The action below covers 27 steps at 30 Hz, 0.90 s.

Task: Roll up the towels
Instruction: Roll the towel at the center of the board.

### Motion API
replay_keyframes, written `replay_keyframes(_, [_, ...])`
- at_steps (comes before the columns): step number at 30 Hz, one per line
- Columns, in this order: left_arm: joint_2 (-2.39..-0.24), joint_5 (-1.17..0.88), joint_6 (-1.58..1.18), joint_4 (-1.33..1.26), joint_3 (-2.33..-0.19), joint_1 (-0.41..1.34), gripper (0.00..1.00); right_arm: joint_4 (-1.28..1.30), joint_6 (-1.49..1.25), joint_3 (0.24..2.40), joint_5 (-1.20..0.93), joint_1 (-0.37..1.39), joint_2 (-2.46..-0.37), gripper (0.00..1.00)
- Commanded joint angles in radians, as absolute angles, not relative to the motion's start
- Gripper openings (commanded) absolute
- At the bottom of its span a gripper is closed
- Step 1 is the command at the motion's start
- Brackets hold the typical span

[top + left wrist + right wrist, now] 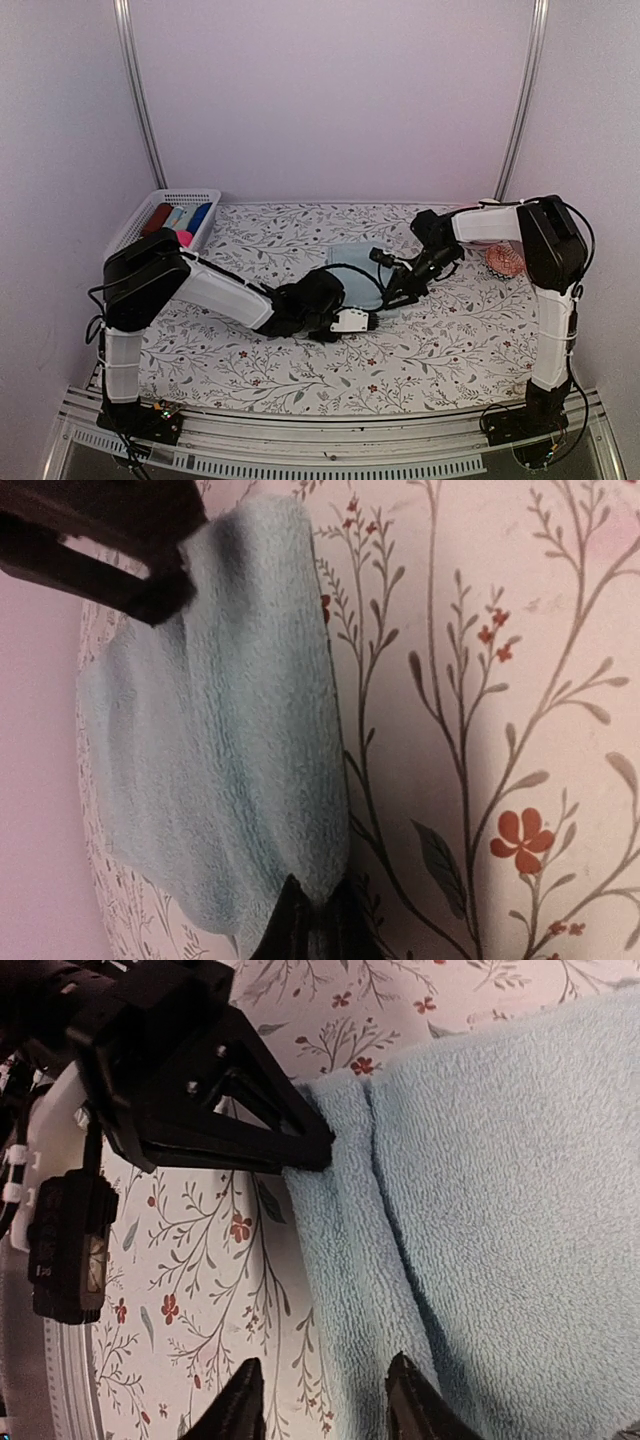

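- pale blue towel [350, 258] lies on the flowered table [300, 380], about mid-table, between the two arms; its near edge is folded over into a narrow first turn.
- left tool [312, 912] is pinched closed on that folded edge, with terry cloth caught between its tips.
- right tool [325, 1405] stands part open and grips nothing; one tip is over bare table just beside the towel and the other over the cloth, so the fold lies between them.
- round red-and-white patterned thing sits by the right arm, well apart from the blue towel; it looks like a bowl or basket, but it is too small to be sure.
- white basket [183, 195] at the far left corner holds coloured rolls.
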State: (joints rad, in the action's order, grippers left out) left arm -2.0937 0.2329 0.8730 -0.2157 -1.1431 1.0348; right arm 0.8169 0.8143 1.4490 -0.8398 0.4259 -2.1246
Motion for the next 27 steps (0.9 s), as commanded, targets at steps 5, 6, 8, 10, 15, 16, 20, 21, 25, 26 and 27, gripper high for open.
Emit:
replay_keyframes(5, [-2.021,-0.083,0.708,0.05,-1.198,0.975,0.0,0.672,1.007,1.223,-0.742,0.422,-1.756,0.63])
replay_keyframes(6, [-2.021,-0.114,0.697,0.075,-1.209,0.966,0.0,0.632,1.036,1.167,-0.721,0.422,-1.719,0.64])
replay_keyframes(8, [-2.026,-0.17,0.678,0.122,-1.232,0.953,0.0,0.556,1.067,1.088,-0.688,0.422,-1.659,0.66])
replay_keyframes(10, [-2.034,-0.214,0.655,0.155,-1.255,0.939,0.0,0.494,1.109,1.015,-0.669,0.425,-1.606,0.66])
replay_keyframes(15, [-2.049,-0.323,0.61,0.208,-1.302,0.901,0.0,0.296,1.256,0.782,-0.666,0.448,-1.439,0.74])
replay_keyframes(16, [-2.051,-0.347,0.605,0.215,-1.309,0.889,0.0,0.243,1.297,0.724,-0.675,0.452,-1.408,0.77])
replay_keyframes(20, [-2.072,-0.436,0.586,0.264,-1.35,0.856,0.0,0.102,1.346,0.629,-0.627,0.503,-1.352,0.83])
replay_keyframes(21, [-2.079,-0.457,0.583,0.278,-1.361,0.849,0.0,0.069,1.332,0.625,-0.595,0.526,-1.358,0.83])
replay_keyframes(25, [-2.108,-0.514,0.579,0.335,-1.405,0.826,0.0,-0.033,1.263,0.625,-0.46,0.586,-1.422,0.81])
replay_keyframes(26, [-2.115,-0.526,0.578,0.346,-1.412,0.821,0.0,-0.061,1.256,0.622,-0.429,0.6,-1.437,0.8])
replay_keyframes(27, [-2.121,-0.533,0.579,0.354,-1.42,0.818,0.0,-0.076,1.243,0.621,-0.404,0.614,-1.451,0.8])
